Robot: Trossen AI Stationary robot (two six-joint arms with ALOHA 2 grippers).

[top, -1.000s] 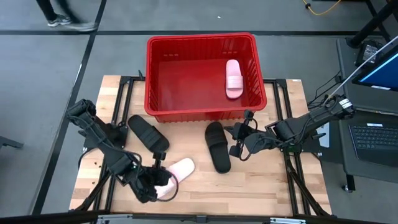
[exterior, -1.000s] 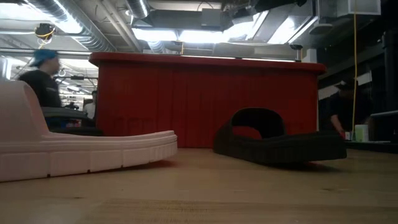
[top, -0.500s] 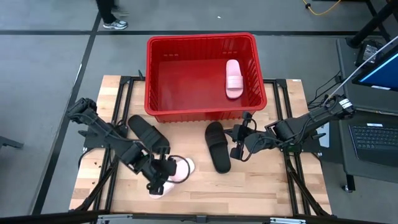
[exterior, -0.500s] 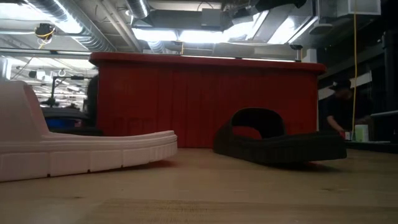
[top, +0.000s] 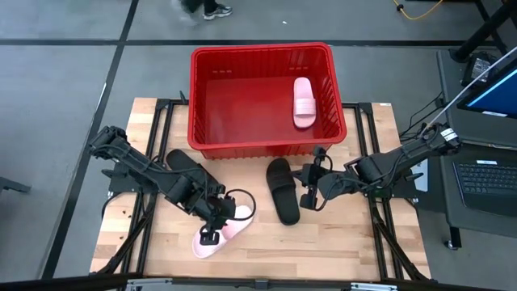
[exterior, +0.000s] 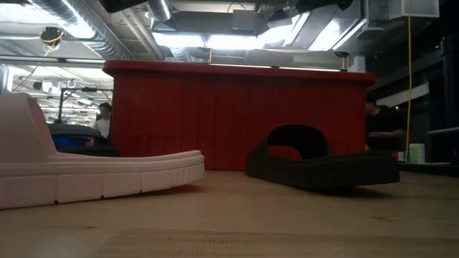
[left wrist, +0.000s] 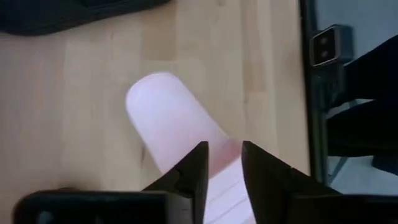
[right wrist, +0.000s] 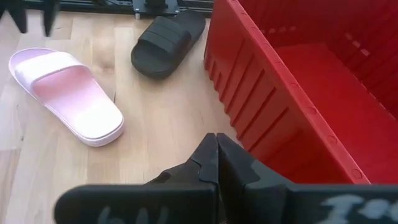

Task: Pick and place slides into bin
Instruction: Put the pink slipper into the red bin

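You have one of four slides put away. A pink slide (top: 303, 102) lies flat inside the red bin (top: 262, 52), close to its right wall. The bin stands at the far edge of the table (top: 355, 242), and the other three slides sit on the wood in front of it.

The second pink slide (top: 220, 234) lies near the front of the table, left of centre. Your left gripper (top: 212, 236) hangs right over it. In the left wrist view the two fingers (left wrist: 198, 168) stand a little apart above the strap (left wrist: 222, 182), with pale pink showing between them. They do not look closed on the slide, which rests on the wood in the low view.

One black slide (top: 283, 189) lies just in front of the bin's right half. The other black slide (top: 191, 171) lies to the left, partly covered by the left arm.

Your right gripper (top: 310, 184) waits just beside the first black slide. In the right wrist view its jaws are pressed together, holding nothing.

So roughly a quarter is done. By my reading, the pink slide under your left gripper is the step in hand: you have yet to grip it, lift it and carry it over the bin's near rim. After that, both black slides remain.
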